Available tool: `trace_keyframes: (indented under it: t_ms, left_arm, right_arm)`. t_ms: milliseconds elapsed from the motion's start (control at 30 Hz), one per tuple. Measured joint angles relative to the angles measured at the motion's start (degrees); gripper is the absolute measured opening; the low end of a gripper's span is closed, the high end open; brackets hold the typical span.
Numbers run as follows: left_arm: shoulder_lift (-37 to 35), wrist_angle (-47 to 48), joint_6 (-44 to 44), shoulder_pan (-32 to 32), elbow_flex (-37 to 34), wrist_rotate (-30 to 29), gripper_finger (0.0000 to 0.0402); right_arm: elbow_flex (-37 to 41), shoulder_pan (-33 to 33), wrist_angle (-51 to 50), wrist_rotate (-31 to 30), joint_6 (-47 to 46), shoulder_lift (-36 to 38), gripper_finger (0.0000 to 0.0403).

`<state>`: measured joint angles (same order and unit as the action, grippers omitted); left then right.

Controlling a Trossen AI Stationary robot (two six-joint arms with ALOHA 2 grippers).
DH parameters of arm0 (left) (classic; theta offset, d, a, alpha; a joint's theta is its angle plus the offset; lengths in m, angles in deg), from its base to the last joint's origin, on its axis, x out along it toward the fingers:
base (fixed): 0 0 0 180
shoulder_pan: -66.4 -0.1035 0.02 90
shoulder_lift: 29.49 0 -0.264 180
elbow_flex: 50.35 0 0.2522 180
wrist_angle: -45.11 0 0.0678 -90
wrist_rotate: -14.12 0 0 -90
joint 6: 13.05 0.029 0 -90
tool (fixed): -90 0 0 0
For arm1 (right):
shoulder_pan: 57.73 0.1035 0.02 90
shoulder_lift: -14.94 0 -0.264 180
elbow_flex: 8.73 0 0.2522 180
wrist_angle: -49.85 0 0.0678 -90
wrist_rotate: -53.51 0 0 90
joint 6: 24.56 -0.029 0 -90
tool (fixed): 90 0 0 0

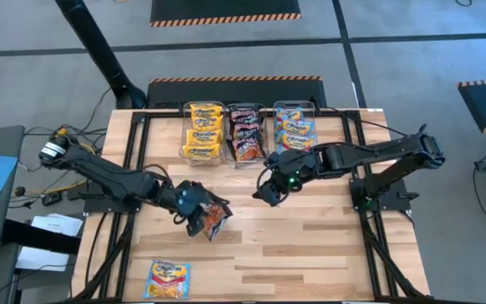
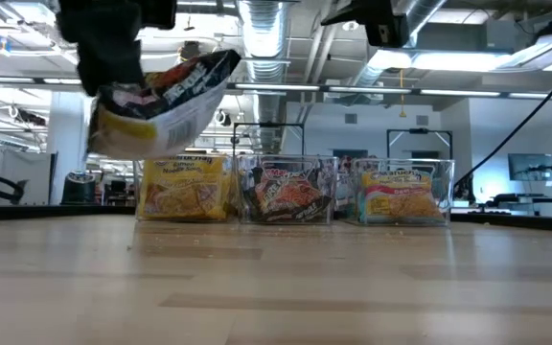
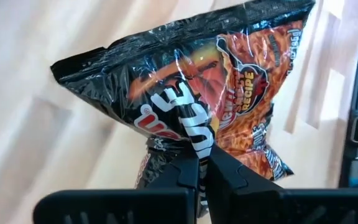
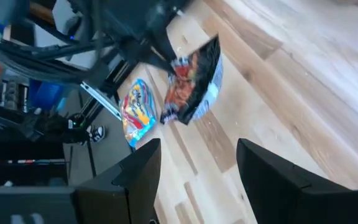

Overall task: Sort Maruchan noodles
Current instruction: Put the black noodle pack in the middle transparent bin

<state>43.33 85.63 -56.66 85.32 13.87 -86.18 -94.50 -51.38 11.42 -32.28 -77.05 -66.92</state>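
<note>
My left gripper (image 1: 202, 215) is shut on a dark maroon noodle packet (image 1: 216, 221), raised over the middle of the table; the packet also shows in the left wrist view (image 3: 197, 93), the low view (image 2: 166, 101) and the right wrist view (image 4: 191, 84). My right gripper (image 1: 268, 192) hangs open and empty right of it, in front of the bins. A light blue and orange packet (image 1: 168, 279) lies flat near the near left edge. Three clear bins at the far edge hold yellow (image 1: 202, 131), maroon (image 1: 245, 131) and blue packets (image 1: 294, 127). My left gripper pinches the maroon packet between its two fingers (image 3: 229, 171) at a crumpled edge (image 3: 194, 140), coming from the table's left. The packet is lifted clear of the table, tilted, and sticks out beyond the fingertips.
The three bins stand in a row along the far edge (image 2: 295, 192). Bare wood lies at the table's middle and near right (image 1: 310, 253). Black frame rails run along both sides of the table (image 1: 369, 236).
</note>
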Motion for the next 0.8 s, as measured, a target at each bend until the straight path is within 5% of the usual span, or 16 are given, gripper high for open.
trace_keyframes:
  t_ms: [500, 800]
  left_arm:
    - [-0.55, 1.92, 26.3, -9.88, 7.74, -4.16, 0.0]
    - [-0.55, -1.29, 33.6, -14.24, 9.82, -4.13, 0.0]
  right_arm:
    - [0.02, -1.08, 0.76, -2.56, -9.39, 0.0, 0.0235]
    - [0.02, -3.9, 0.72, -3.28, -10.67, 0.0, 0.0235]
